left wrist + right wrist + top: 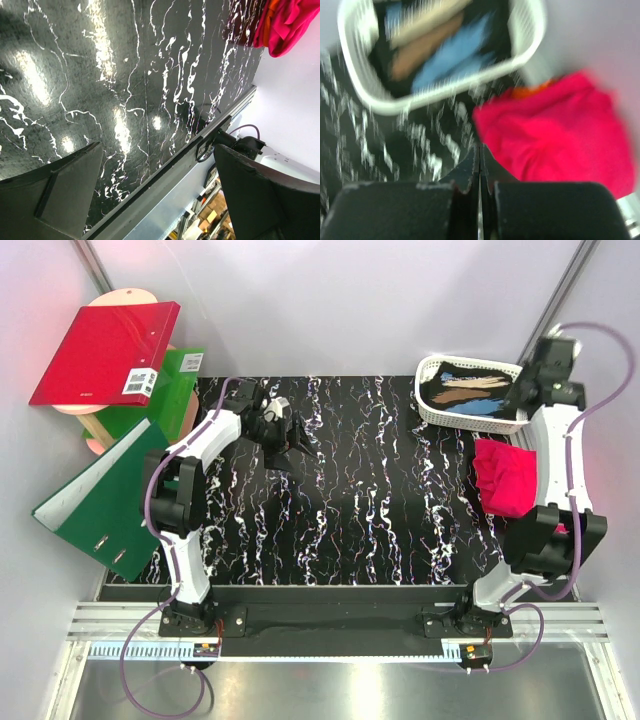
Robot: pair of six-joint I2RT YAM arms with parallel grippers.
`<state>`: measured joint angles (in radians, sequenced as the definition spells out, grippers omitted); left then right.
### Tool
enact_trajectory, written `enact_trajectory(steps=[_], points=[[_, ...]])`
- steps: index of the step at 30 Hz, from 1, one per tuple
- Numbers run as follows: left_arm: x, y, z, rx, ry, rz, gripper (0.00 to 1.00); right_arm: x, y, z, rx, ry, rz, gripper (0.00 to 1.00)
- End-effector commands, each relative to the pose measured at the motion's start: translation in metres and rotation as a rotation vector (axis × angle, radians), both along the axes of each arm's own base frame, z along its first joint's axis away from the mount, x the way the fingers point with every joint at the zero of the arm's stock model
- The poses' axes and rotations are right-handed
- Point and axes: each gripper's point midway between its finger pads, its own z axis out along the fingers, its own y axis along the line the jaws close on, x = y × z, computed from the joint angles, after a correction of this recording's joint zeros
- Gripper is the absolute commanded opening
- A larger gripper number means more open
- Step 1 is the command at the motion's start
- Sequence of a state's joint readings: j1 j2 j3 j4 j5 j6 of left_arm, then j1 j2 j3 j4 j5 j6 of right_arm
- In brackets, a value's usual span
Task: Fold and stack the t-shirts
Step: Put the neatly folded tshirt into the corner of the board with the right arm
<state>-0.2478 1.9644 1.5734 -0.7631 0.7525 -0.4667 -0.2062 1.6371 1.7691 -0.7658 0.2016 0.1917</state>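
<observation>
The magenta-pink t-shirt (503,476) lies bunched at the table's right edge, just in front of the basket. In the right wrist view the pink shirt (555,135) has a strip of the orange t-shirt (532,91) showing under its far edge. The left wrist view catches both the pink shirt (292,25) and the orange one (268,27) in its top right corner. My right gripper (480,156) is shut and empty, raised above the near rim of the basket beside the pink shirt; in the top view it (530,390) is at the back right. My left gripper (157,200) is open and empty, above the table's back left (285,435).
A white basket (428,400) with dark, blue and tan cloth stands at the back right; its rim (445,87) shows in the right wrist view. A red binder (105,355) and green binders (100,495) stand off the table's left side. The marbled black table (360,510) lies between the arms.
</observation>
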Motion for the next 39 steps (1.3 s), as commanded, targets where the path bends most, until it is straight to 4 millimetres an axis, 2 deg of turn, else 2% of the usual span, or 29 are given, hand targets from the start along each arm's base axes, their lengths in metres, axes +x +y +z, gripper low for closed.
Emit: enact_trajectory(steps=[1,2,6,11,14,19,23,28,30,35,39], points=[[0.010,-0.004,0.035,-0.034,-0.119,-0.018,0.99,-0.031,0.069,-0.093,0.269,0.239,0.179,0.00],[0.010,-0.005,0.035,-0.038,-0.123,-0.024,0.99,-0.041,0.074,-0.111,0.294,0.287,0.179,0.00],[0.009,-0.011,0.036,-0.048,-0.126,-0.038,0.99,-0.055,0.091,-0.140,0.344,0.369,0.204,0.00],[0.006,-0.016,0.034,-0.053,-0.127,-0.058,0.99,-0.049,0.109,-0.158,0.358,0.429,0.240,0.00],[0.004,-0.017,0.033,-0.052,-0.130,-0.069,0.99,-0.044,0.108,-0.174,0.331,0.487,0.217,0.00],[0.002,-0.019,0.034,-0.054,-0.137,-0.077,0.99,-0.050,0.096,-0.217,0.229,0.653,0.139,0.00],[0.002,-0.019,0.036,-0.055,-0.145,-0.076,0.99,-0.068,0.081,-0.234,0.110,0.732,0.064,0.00],[0.002,-0.020,0.039,-0.061,-0.151,-0.080,0.99,-0.097,0.050,-0.245,-0.061,0.805,-0.071,0.00],[0.003,-0.020,0.039,-0.064,-0.151,-0.079,0.99,-0.108,0.037,-0.243,-0.128,0.838,-0.126,0.00],[0.002,-0.021,0.037,-0.068,-0.143,-0.083,0.99,-0.133,0.020,-0.249,-0.239,0.949,-0.189,0.00],[0.001,-0.021,0.036,-0.070,-0.139,-0.085,0.99,-0.146,0.017,-0.253,-0.262,0.993,-0.216,0.00]])
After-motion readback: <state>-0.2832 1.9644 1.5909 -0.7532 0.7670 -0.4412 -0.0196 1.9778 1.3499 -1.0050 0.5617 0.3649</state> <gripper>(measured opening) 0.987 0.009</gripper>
